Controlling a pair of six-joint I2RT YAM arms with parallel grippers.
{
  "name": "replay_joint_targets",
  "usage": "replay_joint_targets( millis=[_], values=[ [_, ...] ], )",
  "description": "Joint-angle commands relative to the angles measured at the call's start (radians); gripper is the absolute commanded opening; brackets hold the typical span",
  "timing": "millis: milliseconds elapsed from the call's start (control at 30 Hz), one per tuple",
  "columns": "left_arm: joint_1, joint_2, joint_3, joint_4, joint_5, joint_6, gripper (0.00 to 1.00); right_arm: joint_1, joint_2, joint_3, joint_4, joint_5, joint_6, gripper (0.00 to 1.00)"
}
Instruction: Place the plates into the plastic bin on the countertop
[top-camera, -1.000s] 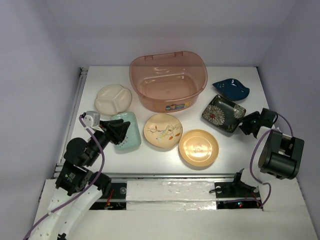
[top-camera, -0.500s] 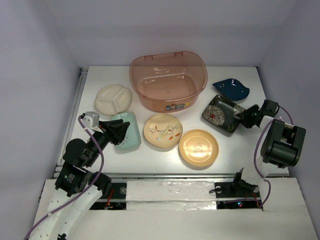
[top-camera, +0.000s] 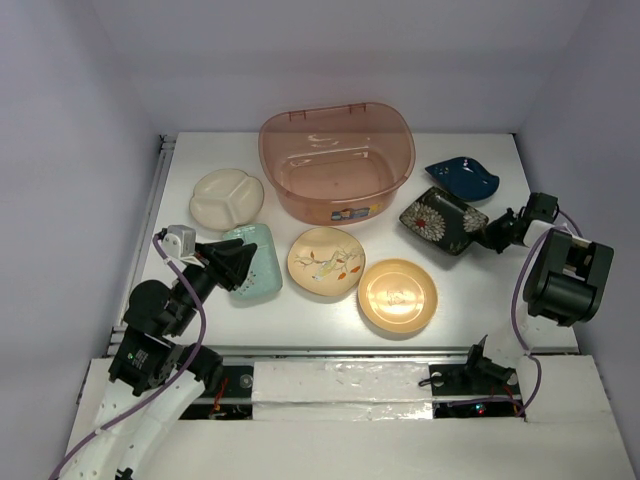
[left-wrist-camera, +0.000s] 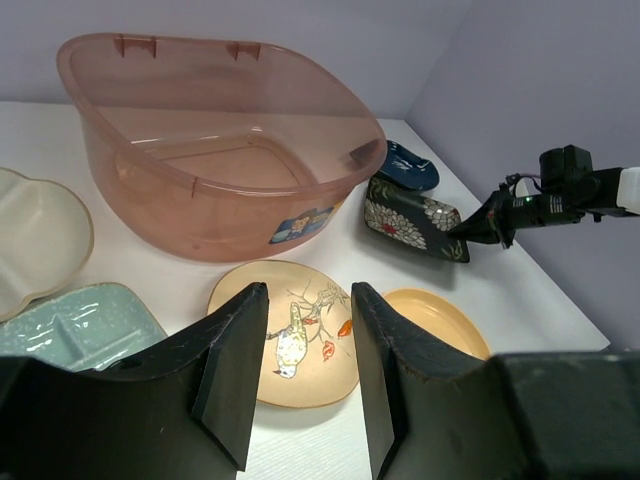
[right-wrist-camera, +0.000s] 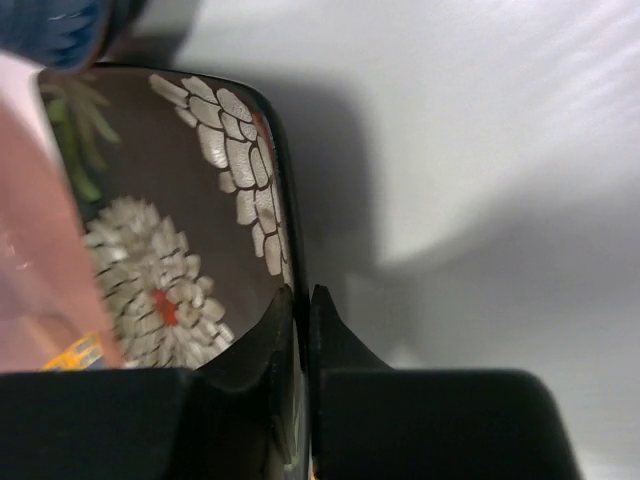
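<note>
The plastic bin (top-camera: 335, 170) stands empty at the back middle of the countertop (top-camera: 480, 300). Around it lie the plates: cream divided (top-camera: 227, 197), mint-green (top-camera: 252, 262), round floral (top-camera: 325, 261), orange-tan (top-camera: 397, 296) and dark-blue leaf-shaped (top-camera: 462, 178). The black square flowered plate (top-camera: 438, 220) is tilted, its right edge raised. My right gripper (top-camera: 483, 236) is shut on that rim, and the wrist view shows the black plate (right-wrist-camera: 170, 220) pinched edge-on in the right gripper (right-wrist-camera: 302, 292). My left gripper (left-wrist-camera: 308, 300) hangs open above the mint-green plate, pointing at the floral plate (left-wrist-camera: 290, 335), holding nothing.
A metal rail (top-camera: 158, 200) runs along the countertop's left edge, and purple walls close in on three sides. The leaf-shaped plate (left-wrist-camera: 405, 165) lies just behind the black plate (left-wrist-camera: 410, 215), close to the bin's right wall (left-wrist-camera: 340, 170).
My right gripper has reached the black plate's right rim and closed on it. That edge has lifted and the plate has shifted slightly left. The left arm has stayed still.
</note>
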Motion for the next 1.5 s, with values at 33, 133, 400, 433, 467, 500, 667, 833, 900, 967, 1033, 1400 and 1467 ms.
replay_joint_targets(
  millis=[33,133,400,433,467,500,667,833,900,967,1033,1400,1467],
  values=[
    [-0.007,-0.016,0.028,0.026,-0.018,0.013,0.36,0.006,-0.012,0.018,-0.019,0.033,0.018,0.00],
    [-0.007,-0.012,0.027,0.022,-0.017,0.013,0.36,0.006,-0.044,-0.019,0.013,0.045,0.022,0.00],
    [-0.007,-0.003,0.027,0.016,-0.020,0.015,0.36,0.006,-0.333,-0.224,0.181,-0.007,0.086,0.00],
    [-0.007,-0.003,0.028,0.018,-0.020,0.015,0.36,0.006,-0.384,-0.235,0.182,-0.014,0.096,0.00],
    [-0.007,-0.002,0.028,0.016,-0.021,0.015,0.36,0.006,-0.435,-0.240,0.176,-0.013,0.109,0.00],
    [-0.007,-0.002,0.028,0.015,-0.026,0.013,0.36,0.006,-0.528,-0.246,0.172,-0.019,0.117,0.00],
    [-0.007,-0.003,0.030,0.009,-0.038,0.015,0.36,0.006,-0.768,-0.272,0.126,-0.030,0.108,0.00],
    [-0.007,-0.002,0.027,0.010,-0.041,0.015,0.36,0.006,-1.002,-0.245,0.015,-0.014,0.080,0.00],
    [-0.007,0.004,0.027,0.010,-0.046,0.016,0.35,0.006,-1.049,-0.208,-0.015,-0.018,0.084,0.00],
    [-0.007,0.007,0.027,0.009,-0.046,0.016,0.35,0.006,-1.105,-0.183,-0.043,-0.018,0.093,0.00],
    [-0.007,0.009,0.025,0.010,-0.046,0.015,0.35,0.006,-1.134,-0.142,-0.061,-0.030,0.097,0.00],
    [-0.007,0.024,0.025,0.015,-0.050,0.015,0.35,0.029,-1.050,-0.008,0.113,-0.215,0.260,0.00],
    [-0.007,0.030,0.025,0.016,-0.052,0.015,0.35,0.111,-0.972,0.042,0.170,-0.185,0.271,0.00]
  ],
)
